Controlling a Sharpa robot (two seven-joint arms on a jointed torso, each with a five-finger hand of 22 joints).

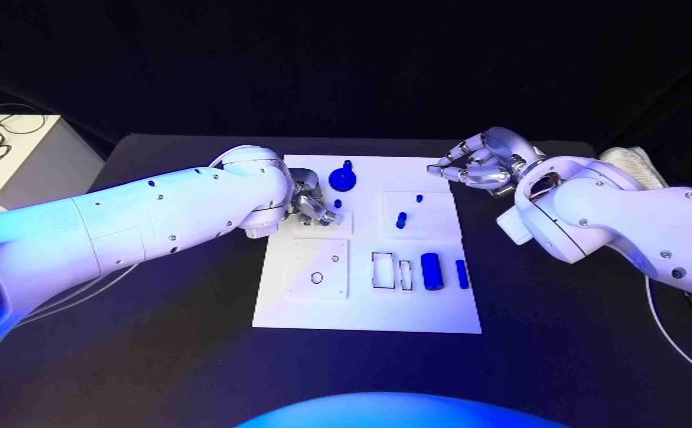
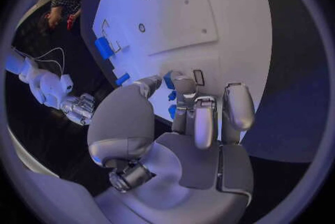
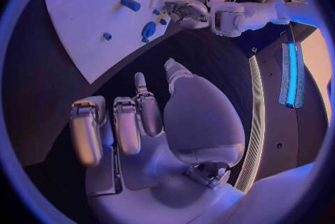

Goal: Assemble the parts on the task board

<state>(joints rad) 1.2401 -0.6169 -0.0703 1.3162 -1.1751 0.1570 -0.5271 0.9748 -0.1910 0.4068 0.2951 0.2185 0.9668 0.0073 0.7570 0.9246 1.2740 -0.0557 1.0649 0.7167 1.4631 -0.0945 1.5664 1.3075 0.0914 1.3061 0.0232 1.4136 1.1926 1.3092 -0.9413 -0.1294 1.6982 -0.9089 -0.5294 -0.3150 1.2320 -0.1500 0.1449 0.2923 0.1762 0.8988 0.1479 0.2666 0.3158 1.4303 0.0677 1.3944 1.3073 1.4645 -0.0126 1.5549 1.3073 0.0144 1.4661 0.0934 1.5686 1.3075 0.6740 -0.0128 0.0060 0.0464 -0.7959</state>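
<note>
The white task board (image 1: 368, 303) lies mid-table. My left hand (image 1: 310, 198) hovers over its far left part, thumb and fingers part open and holding nothing; a small blue part (image 1: 338, 204) lies on the board just beyond the fingertips (image 2: 184, 87). A round blue part (image 1: 343, 178) stands just beyond it. Two small blue pieces (image 1: 402, 219) lie mid-board, and two blue cylinders (image 1: 431, 271) lie at the near right. My right hand (image 1: 483, 166) hangs off the board's far right corner, holding nothing, with its fingers (image 3: 125, 123) apart from the thumb.
A square white plate (image 1: 319, 268) with a ring mark sits on the board's near left, and rectangular slots (image 1: 384, 270) lie beside the cylinders. A white box (image 1: 29, 158) stands at the far left and a pale cloth (image 1: 635, 163) at the far right.
</note>
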